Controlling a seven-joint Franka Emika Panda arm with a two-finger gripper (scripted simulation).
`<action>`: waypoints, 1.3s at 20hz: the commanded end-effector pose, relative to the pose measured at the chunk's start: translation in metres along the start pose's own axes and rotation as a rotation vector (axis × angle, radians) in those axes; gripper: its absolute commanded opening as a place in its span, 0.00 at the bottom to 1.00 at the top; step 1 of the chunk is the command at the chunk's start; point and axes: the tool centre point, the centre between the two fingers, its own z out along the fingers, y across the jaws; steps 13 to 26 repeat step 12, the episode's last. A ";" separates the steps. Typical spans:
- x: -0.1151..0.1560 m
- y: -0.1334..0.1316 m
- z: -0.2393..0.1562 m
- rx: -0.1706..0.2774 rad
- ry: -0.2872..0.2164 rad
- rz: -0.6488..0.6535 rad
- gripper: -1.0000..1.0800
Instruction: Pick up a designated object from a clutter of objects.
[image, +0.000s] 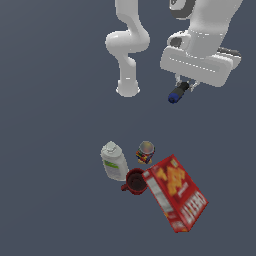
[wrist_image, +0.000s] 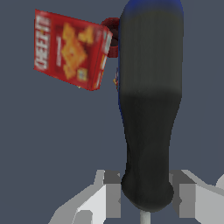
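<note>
Above the plain grey floor (image: 50, 150), the gripper (image: 186, 86) was clamped on the screwdriver (image: 178, 93), held aloft well apart from the clutter, its handle jutting away from the fingers toward the white bottle.

In the wrist view the screwdriver (wrist_image: 151, 109) fills the middle and hides most of the mug (wrist_image: 111, 37) and the can (wrist_image: 116, 81); the bottle cannot be seen at all. Its blue end is cut by the picture's edge, and its thin shaft (wrist_image: 142, 218) is almost all out of frame. In the exterior view the fingers (image: 192, 86) are mostly hidden under the white hand, and the arm's upper part is cut off.
</note>
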 end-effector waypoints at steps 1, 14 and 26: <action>-0.007 -0.011 -0.012 0.000 -0.001 0.001 0.00; -0.017 -0.031 -0.031 0.001 -0.001 0.002 0.00; -0.017 -0.031 -0.031 0.001 -0.001 0.002 0.00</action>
